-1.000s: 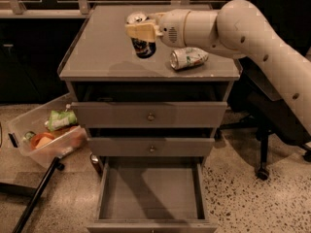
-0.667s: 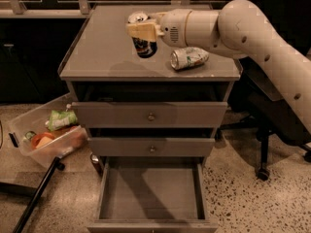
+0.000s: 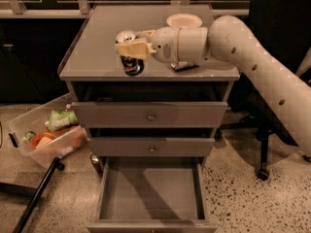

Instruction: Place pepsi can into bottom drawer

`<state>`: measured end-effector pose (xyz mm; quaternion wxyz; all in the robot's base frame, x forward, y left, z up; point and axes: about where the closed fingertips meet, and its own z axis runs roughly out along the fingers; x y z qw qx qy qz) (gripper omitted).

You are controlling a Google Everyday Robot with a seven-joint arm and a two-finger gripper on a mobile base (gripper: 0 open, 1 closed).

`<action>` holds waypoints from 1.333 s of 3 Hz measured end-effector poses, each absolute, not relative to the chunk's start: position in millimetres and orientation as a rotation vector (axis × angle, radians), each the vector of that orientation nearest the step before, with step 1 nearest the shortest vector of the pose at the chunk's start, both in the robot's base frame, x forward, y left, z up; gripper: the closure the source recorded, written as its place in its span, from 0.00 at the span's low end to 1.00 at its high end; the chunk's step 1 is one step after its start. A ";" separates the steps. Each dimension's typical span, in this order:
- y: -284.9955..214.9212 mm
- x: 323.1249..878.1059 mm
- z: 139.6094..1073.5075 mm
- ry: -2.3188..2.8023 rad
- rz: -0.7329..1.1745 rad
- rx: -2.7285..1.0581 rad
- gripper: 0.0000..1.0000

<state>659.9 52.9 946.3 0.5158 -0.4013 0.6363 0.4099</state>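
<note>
The pepsi can, dark blue with a silver top, is upright over the front left part of the cabinet top. My gripper reaches in from the right and is shut on the can's upper half, with cream fingers across it. The bottom drawer is pulled open below, a wide grey box with a bare floor, directly under and in front of the can. The two knobbed drawers above it are closed.
A white bowl sits at the back of the cabinet top. A silver can lies mostly hidden under my wrist. A clear bin of snacks and a black pole are on the floor at left. An office chair stands at right.
My gripper has carried the pepsi can left and toward the front edge of the cabinet top. My arm has shifted, bringing the white bowl into sight.
</note>
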 end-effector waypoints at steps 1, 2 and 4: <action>64.6 607.8 912.7 1.538 1.100 -1.015 1.00; 64.9 563.5 864.0 1.625 1.118 -1.041 1.00; 77.8 540.5 783.9 1.733 1.006 -1.026 1.00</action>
